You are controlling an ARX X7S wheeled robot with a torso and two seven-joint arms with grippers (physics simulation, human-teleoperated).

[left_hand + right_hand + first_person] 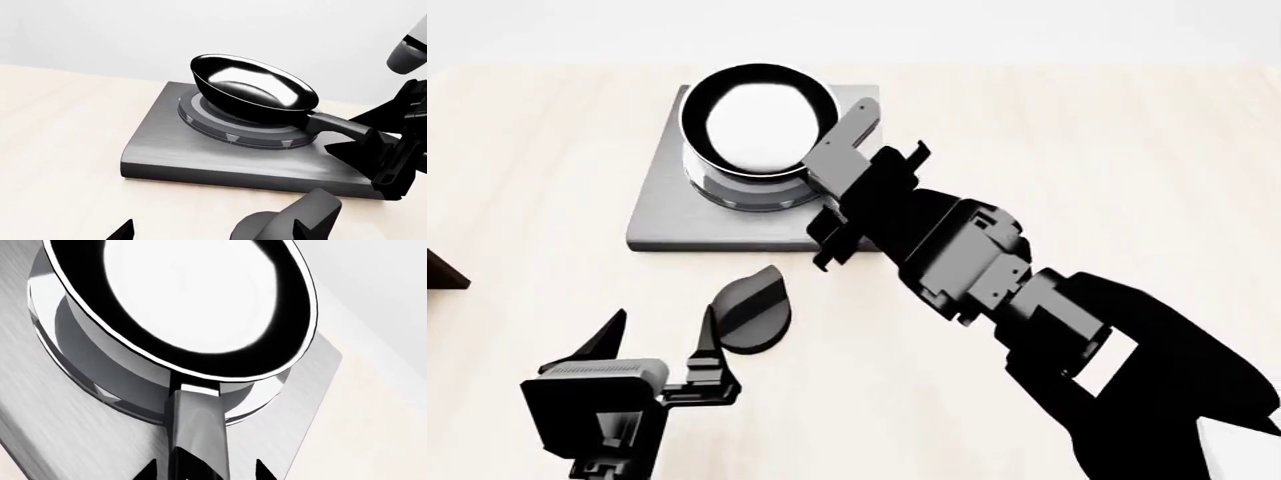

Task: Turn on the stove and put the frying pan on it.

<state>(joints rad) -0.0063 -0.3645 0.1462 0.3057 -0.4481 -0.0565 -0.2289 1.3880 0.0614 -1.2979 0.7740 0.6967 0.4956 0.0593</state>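
The frying pan [758, 120] sits on the round burner of the grey stove [667, 228], its handle [851, 128] pointing right. My right gripper [862, 196] is open, with its fingertips on either side of the handle [199, 430] and a gap on one side; it also shows in the right wrist view [207, 472]. The black teardrop knob [751, 310] lies on the table in front of the stove. My left gripper [657, 338] is open and empty, just left of the knob [293, 220]. The left wrist view shows the pan [253, 90] on the stove [220, 165].
A corner of the dark brown shelf [441, 270] shows at the left edge. My right arm [1068, 320] crosses the table from the lower right, and its gripper [390, 150] shows in the left wrist view beside the stove.
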